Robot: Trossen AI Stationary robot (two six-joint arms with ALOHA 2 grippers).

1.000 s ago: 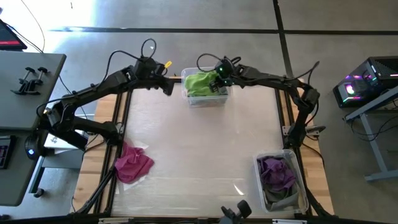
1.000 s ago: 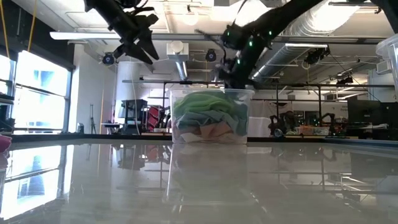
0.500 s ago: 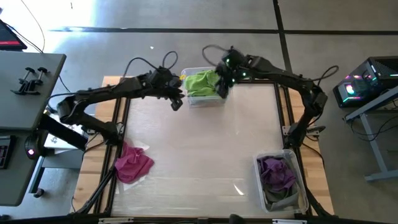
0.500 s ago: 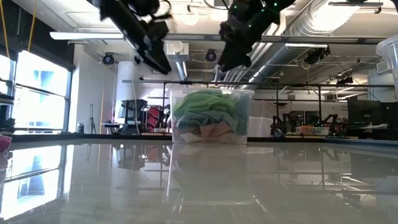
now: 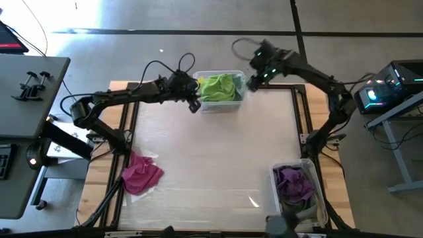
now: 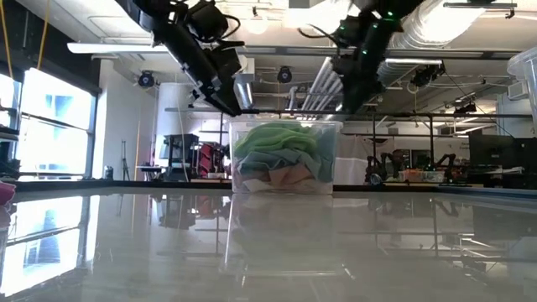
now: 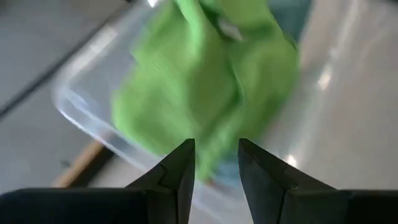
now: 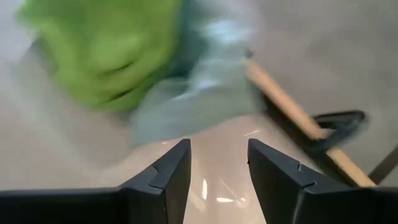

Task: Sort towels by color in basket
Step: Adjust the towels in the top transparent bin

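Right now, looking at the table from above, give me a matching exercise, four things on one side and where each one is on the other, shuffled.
Things:
1. lime green towel
2. magenta towel
3. purple towel
4. left gripper

Places:
A. in the clear bin at the near right corner
B. loose on the table, near left
C. beside the far bin's left side
D. on top in the clear bin at the far edge

Pairs: 1-D, 2-B, 3-A, 4-C
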